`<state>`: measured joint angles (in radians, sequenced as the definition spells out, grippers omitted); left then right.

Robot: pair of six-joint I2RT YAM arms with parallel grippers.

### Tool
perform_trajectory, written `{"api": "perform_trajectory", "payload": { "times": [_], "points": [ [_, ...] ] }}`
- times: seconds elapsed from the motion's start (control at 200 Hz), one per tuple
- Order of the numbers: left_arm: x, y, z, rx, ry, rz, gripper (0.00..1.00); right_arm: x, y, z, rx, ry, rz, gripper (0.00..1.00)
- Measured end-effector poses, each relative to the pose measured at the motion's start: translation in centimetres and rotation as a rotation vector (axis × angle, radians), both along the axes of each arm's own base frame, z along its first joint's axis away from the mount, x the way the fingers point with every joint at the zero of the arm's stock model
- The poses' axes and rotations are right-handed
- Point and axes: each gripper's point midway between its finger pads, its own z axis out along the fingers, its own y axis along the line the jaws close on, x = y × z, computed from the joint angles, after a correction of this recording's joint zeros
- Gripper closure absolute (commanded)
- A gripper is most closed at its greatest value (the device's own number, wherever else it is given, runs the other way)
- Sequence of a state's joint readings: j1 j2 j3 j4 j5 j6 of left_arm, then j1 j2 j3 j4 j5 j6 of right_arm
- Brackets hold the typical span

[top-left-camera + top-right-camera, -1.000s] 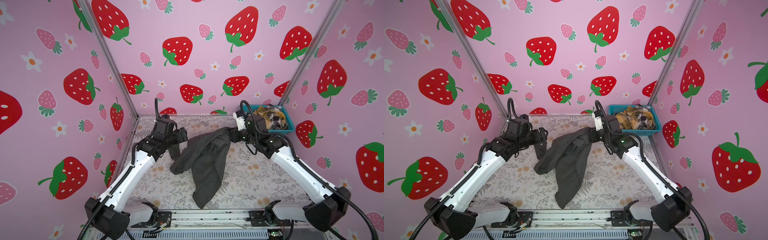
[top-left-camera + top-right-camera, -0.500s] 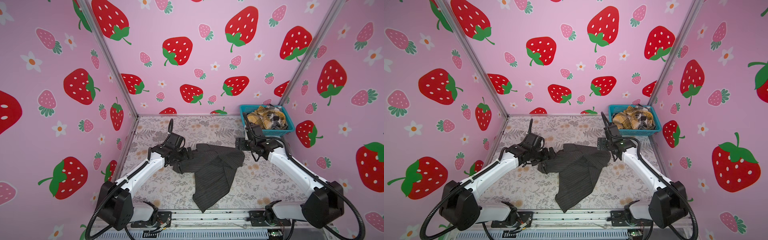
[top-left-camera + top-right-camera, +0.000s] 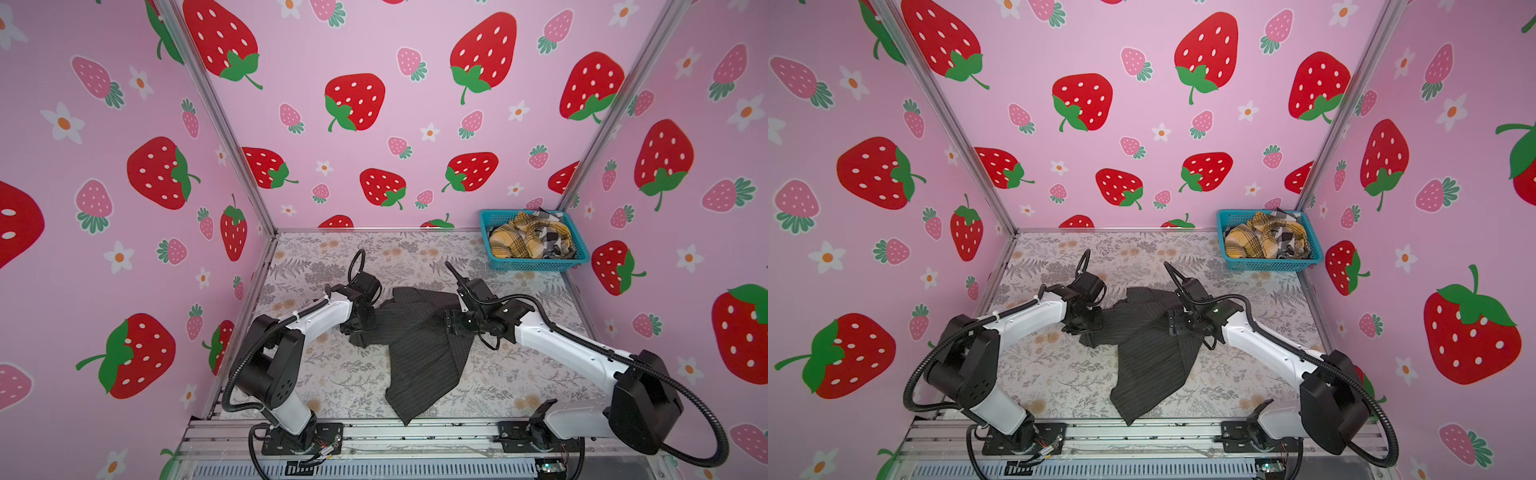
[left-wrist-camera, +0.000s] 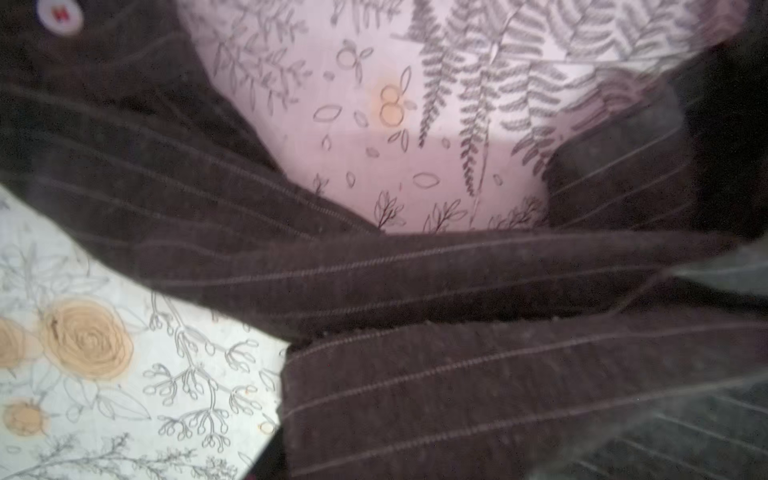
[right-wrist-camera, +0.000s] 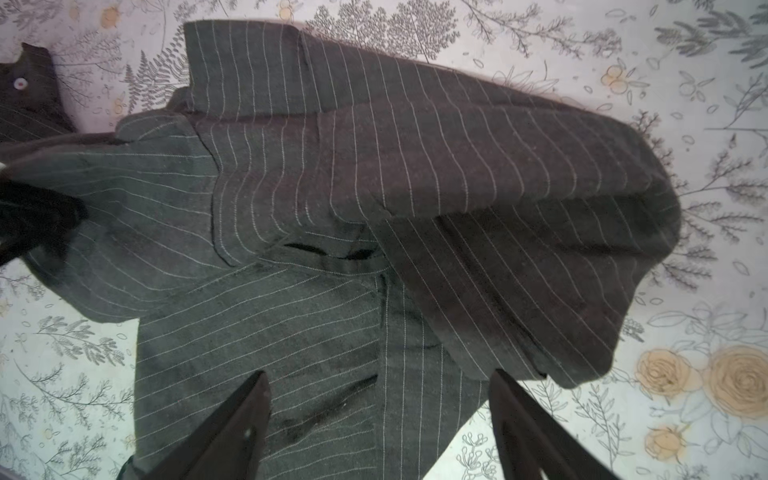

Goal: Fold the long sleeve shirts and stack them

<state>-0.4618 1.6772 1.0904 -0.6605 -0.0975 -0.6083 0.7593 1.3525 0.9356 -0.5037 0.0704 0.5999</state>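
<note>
The right tool (image 5: pixel 378 374), fingers spread, hovers over the shirt (image 3: pixel 419 345) at its 3 o'clock side. The left tool (image 3: pixel 358 328) is at 9 o'clock, its grip unclear. The shirt lies mid surface (image 3: pixel 332 378), long axis from 12 to 6.

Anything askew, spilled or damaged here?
The charcoal pinstriped shirt lies bunched and slanted on the table, its narrow end reaching the front edge. The yellow plaid shirt and checked shirt sit heaped, unfolded, in the teal basket. Nothing looks spilled or damaged.
</note>
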Motion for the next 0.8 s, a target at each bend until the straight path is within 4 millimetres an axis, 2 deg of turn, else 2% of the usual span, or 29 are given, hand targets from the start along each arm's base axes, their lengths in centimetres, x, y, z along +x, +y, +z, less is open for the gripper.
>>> {"api": "perform_trajectory", "payload": {
  "times": [0.08,0.16,0.19,0.2,0.21,0.215,0.225,0.23,0.25,0.255,0.285,0.295,0.3,0.32,0.335,0.34,0.355,0.36,0.37,0.395,0.405,0.48,0.545,0.625,0.715,0.8],
  "points": [
    [2.4,-1.0,2.0,-0.015,-0.054,-0.008,1.00,0.0,0.0,0.3,0.011,-0.006,-0.005,0.21],
    [5.7,-2.2,7.0,-0.060,-0.169,-0.005,1.00,-0.1,0.6,0.7,0.043,-0.007,0.016,0.23],
    [7.3,-2.9,10.2,-0.088,-0.236,-0.008,1.00,-0.2,1.1,0.8,0.058,-0.004,0.028,0.23],
    [7.5,-3.0,10.7,-0.092,-0.245,-0.008,1.00,-0.3,1.3,0.9,0.064,-0.003,0.034,0.23],
    [8.2,-3.3,12.2,-0.107,-0.276,-0.011,1.00,-0.3,1.5,0.9,0.072,-0.002,0.039,0.23],
    [8.2,-3.3,12.2,-0.107,-0.276,-0.011,1.00,-0.3,1.5,0.9,0.072,-0.002,0.039,0.23],
    [9.1,-3.6,14.1,-0.125,-0.319,-0.010,1.00,-0.4,1.7,0.9,0.076,0.000,0.045,0.23],
    [9.1,-3.6,14.1,-0.125,-0.319,-0.010,1.00,-0.4,1.7,0.9,0.076,0.000,0.045,0.23],
    [10.2,-4.1,17.2,-0.155,-0.385,-0.013,1.00,-0.5,1.9,0.9,0.083,0.004,0.053,0.23],
    [10.2,-4.1,17.2,-0.155,-0.385,-0.013,1.00,-0.5,2.0,0.9,0.084,0.003,0.055,0.23],
    [11.5,-4.5,21.1,-0.191,-0.469,-0.015,1.00,-0.8,2.6,0.7,0.091,0.010,0.071,0.23],
    [12.0,-4.6,23.2,-0.209,-0.511,-0.015,1.00,-0.8,2.7,0.6,0.092,0.011,0.074,0.23],
    [12.0,-4.6,23.2,-0.209,-0.511,-0.015,1.00,-0.9,2.8,0.5,0.092,0.013,0.078,0.23],
    [12.7,-4.9,26.7,-0.240,-0.589,-0.017,1.00,-1.0,3.1,0.4,0.098,0.016,0.085,0.23],
    [12.8,-4.8,27.6,-0.246,-0.607,-0.016,1.00,-1.1,3.4,0.2,0.099,0.020,0.092,0.23],
    [13.0,-4.8,29.0,-0.260,-0.639,-0.015,1.00,-1.2,3.5,0.1,0.100,0.021,0.095,0.23],
    [13.2,-4.8,30.7,-0.274,-0.675,-0.014,1.00,-1.2,3.6,0.0,0.101,0.023,0.099,0.23],
    [13.2,-4.8,30.7,-0.274,-0.675,-0.014,1.00,-1.2,3.6,0.0,0.101,0.023,0.099,0.23],
    [13.3,-4.7,33.0,-0.294,-0.726,-0.012,1.00,-1.3,3.8,-0.2,0.105,0.027,0.104,0.23],
    [13.4,-4.5,34.9,-0.311,-0.768,-0.010,1.00,-1.4,4.1,-0.6,0.108,0.032,0.110,0.23],
    [13.3,-4.3,36.5,-0.323,-0.801,-0.006,1.00,-1.5,4.2,-0.9,0.107,0.036,0.113,0.23],
    [12.3,-3.1,42.1,-0.369,-0.921,0.011,1.00,-1.5,4.6,-2.0,0.100,0.052,0.120,0.23],
    [11.6,-2.2,44.5,-0.398,-0.972,0.018,1.00,-0.7,4.8,-3.0,0.095,0.062,0.109,0.23],
    [11.3,-1.7,45.0,-0.419,-0.972,0.018,1.00,1.2,4.8,-3.9,0.083,0.071,0.074,0.23],
    [11.7,-1.6,43.7,-0.433,-0.928,0.014,1.00,5.0,4.7,-4.1,0.076,0.068,0.011,0.24],
    [12.2,-1.8,41.4,-0.437,-0.867,0.014,1.00,9.1,4.9,-2.5,0.100,0.022,-0.029,0.22]
  ]
}}
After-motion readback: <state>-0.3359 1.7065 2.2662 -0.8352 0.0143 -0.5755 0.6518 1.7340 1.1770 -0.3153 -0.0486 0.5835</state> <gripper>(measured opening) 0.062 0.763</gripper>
